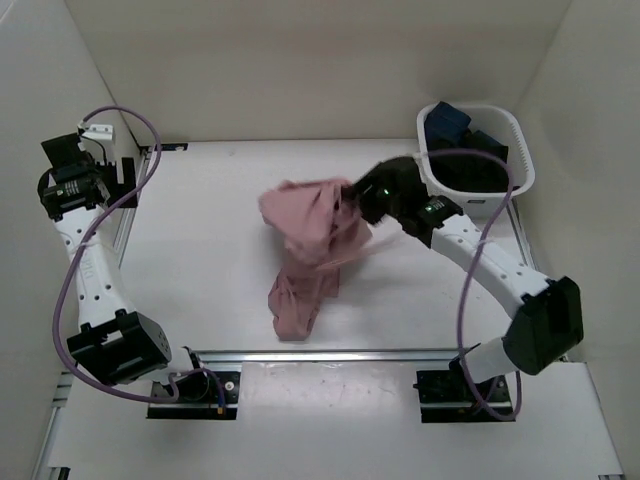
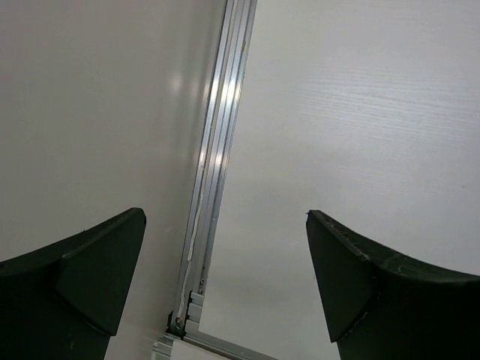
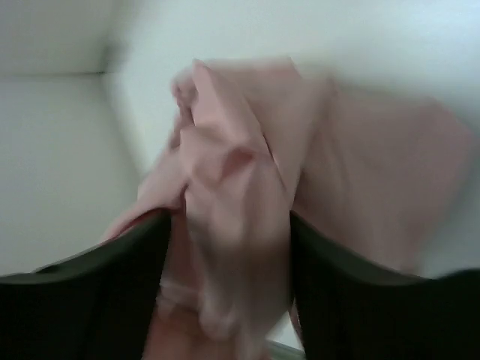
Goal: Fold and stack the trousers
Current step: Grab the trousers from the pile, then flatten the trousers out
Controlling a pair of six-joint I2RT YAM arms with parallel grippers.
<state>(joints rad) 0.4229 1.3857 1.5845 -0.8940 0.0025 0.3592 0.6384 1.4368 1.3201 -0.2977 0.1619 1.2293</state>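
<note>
right gripper (image 1: 351, 191) just left of basket (image 1: 478, 107), trousers (image 1: 300, 228) bunched in its jaws, probably hoisted to spread; clamped or letting go, can't tell; left gripper (image 2: 225, 225) released, parked far left of basket, clear of the cloth

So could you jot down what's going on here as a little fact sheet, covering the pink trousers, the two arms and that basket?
Trousers: dusty pink, crumpled in a heap mid-table, not folded; top end raised at the right hand
Right hand: pink cloth between its fingers; its close view is blurred, so I cannot tell if it grips
Left hand: wide open, holding nothing, at the far left edge of the table
Basket: white, far right corner, dark blue garments inside
</note>
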